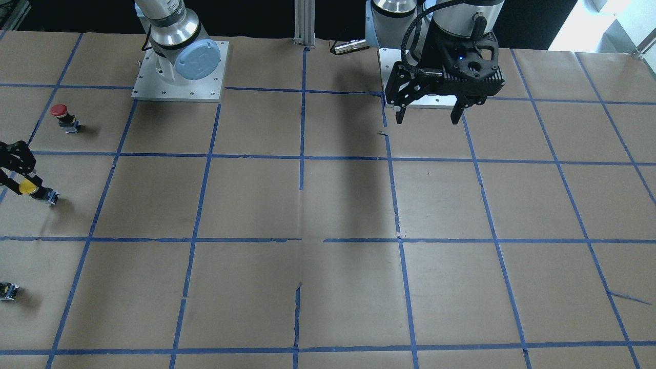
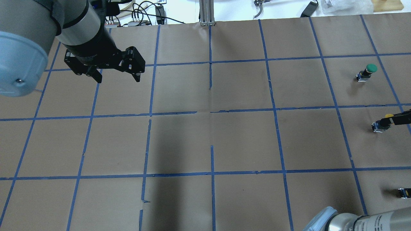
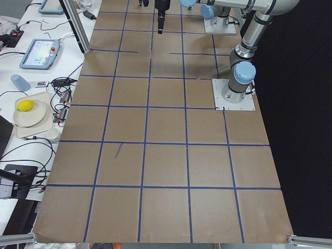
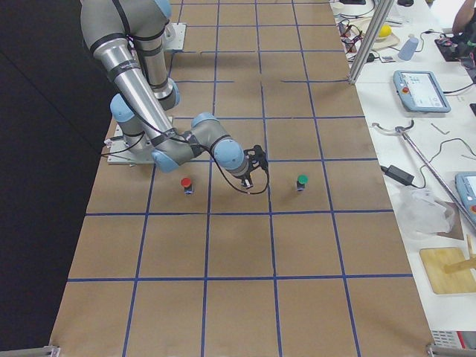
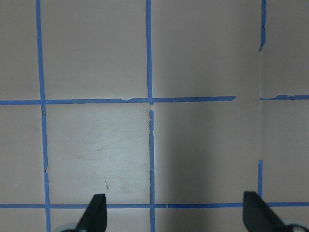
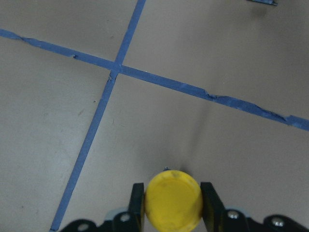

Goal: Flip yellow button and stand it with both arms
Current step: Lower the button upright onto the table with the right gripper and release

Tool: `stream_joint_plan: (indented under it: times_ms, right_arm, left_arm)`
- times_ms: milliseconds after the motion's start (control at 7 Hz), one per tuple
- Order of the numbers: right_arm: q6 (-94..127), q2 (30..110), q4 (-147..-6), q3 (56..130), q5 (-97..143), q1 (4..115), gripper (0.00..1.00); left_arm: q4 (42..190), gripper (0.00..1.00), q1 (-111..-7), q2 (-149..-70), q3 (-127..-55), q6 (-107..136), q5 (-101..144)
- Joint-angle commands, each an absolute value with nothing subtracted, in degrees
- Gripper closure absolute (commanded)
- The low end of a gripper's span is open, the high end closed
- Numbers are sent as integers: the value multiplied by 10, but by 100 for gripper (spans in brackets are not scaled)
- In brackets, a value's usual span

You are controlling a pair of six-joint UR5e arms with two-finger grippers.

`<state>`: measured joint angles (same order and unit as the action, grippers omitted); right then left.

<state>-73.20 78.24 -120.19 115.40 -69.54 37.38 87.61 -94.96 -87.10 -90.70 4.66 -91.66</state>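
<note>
The yellow button is at the table's end on my right side, tilted, with its black-and-grey body pointing away from the gripper and low over the paper. My right gripper is shut on its yellow cap. In the right wrist view the cap sits between the two fingers. It also shows in the overhead view. I cannot tell whether the body touches the table. My left gripper is open and empty, high above the table near its own base, also in the overhead view and the left wrist view.
A red-capped button stands toward the robot's side of the yellow one, and a green-capped button stands on the far side. Brown paper with a blue tape grid covers the table.
</note>
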Motion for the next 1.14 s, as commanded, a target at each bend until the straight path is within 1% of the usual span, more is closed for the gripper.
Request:
stream_joint_plan:
  times_ms: [0, 143, 286, 429, 714, 857, 1000]
  right_arm:
    - [-730, 781, -1203, 1153, -698, 374, 16]
    - [-730, 781, -1201, 1153, -700, 374, 3]
    - [-723, 783, -1196, 1152, -700, 374, 1]
    - [-705, 790, -1196, 1147, -727, 379, 0]
    - [-628, 837, -1160, 1116, -744, 406, 0]
    - [-543, 866, -1111, 1096, -780, 441, 0]
    - [-461, 899, -1076, 1073, -813, 504, 0]
  left_arm:
    - [877, 0, -948, -868, -908, 47, -918]
    - [881, 0, -947, -862, -912, 44, -919]
    - [881, 0, -946, -858, -917, 44, -919]
    - [881, 0, -945, -858, -917, 44, -919]
    - [881, 0, -945, -858, -917, 44, -919]
    - [881, 0, -945, -858, -917, 44, -919]
    - [881, 0, -945, -858, -917, 44, -919]
